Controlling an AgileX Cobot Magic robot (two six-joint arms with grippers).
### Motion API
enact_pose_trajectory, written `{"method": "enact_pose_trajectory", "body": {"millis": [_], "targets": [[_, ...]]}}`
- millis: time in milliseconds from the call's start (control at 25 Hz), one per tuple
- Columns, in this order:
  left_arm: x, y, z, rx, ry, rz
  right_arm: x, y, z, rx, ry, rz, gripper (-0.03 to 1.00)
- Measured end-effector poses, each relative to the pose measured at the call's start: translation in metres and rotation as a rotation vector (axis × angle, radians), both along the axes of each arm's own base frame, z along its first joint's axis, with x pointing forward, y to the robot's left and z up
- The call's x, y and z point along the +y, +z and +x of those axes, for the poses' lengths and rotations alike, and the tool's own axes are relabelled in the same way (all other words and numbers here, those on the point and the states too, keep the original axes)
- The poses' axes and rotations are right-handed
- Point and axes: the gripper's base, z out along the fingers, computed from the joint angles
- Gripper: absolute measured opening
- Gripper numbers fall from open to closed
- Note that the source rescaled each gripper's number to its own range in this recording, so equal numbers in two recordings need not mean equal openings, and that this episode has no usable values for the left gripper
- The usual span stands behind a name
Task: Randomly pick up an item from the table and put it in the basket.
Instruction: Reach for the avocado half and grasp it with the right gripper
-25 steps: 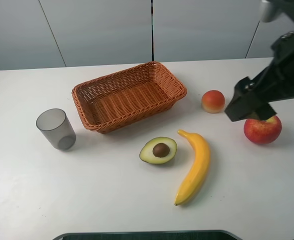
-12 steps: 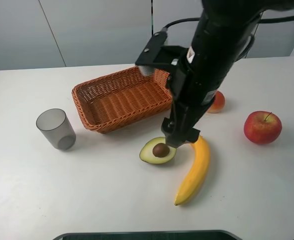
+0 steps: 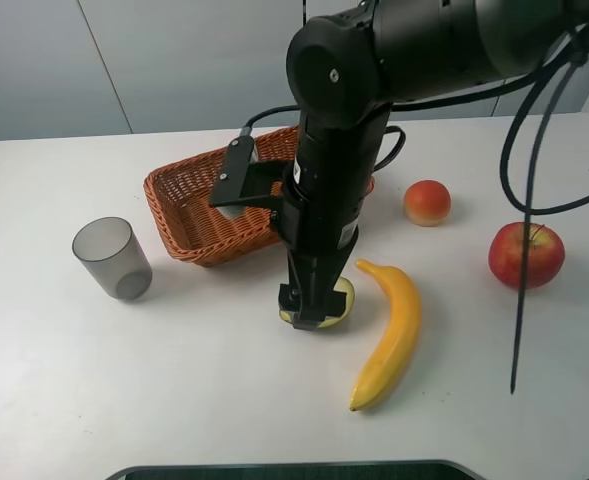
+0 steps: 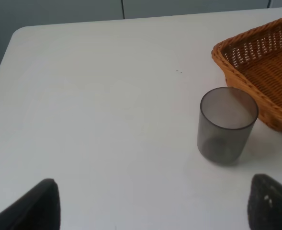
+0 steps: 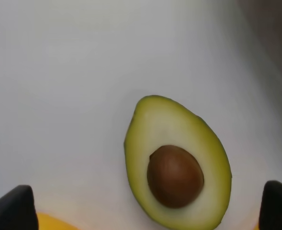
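Observation:
The halved avocado [image 5: 176, 165] lies flesh up on the white table [image 3: 174, 400], its brown pit showing. In the high view only its edge [image 3: 344, 297] shows under my right arm. My right gripper [image 3: 312, 312] hangs straight over it, open, with one fingertip [image 5: 11, 208] on each side and apart from the fruit. The wicker basket [image 3: 189, 205] stands behind it, partly hidden by the arm, and looks empty. My left gripper [image 4: 155, 211] is open and empty above the table's left part; it is out of the high view.
A grey translucent cup [image 3: 112, 257] stands left of the basket and shows in the left wrist view [image 4: 225, 125] beside the basket's corner [image 4: 265, 72]. A yellow banana [image 3: 389, 335] lies right of the avocado. A peach-like fruit [image 3: 427, 202] and a red apple [image 3: 525, 255] are at right.
My right arm has swung from the far right across to the middle and come down over the avocado, which has not moved. Nothing else moved.

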Motion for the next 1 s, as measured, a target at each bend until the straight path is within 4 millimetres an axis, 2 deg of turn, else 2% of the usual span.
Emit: {"method": "enact_pose_trajectory", "body": {"millis": [240,520,1000], "targets": [[0.000,0.000,0.000,0.000,0.000,0.000,0.004,-0.014,0.007,-0.027,0.005,0.022,1.00],[0.000,0.000,0.000,0.000,0.000,0.000,-0.013,-0.034,0.012,-0.032,-0.007,-0.004,1.00],[0.000,0.000,0.000,0.000,0.000,0.000,-0.010,-0.044,0.015,-0.068,-0.019,0.033,1.00]]}}
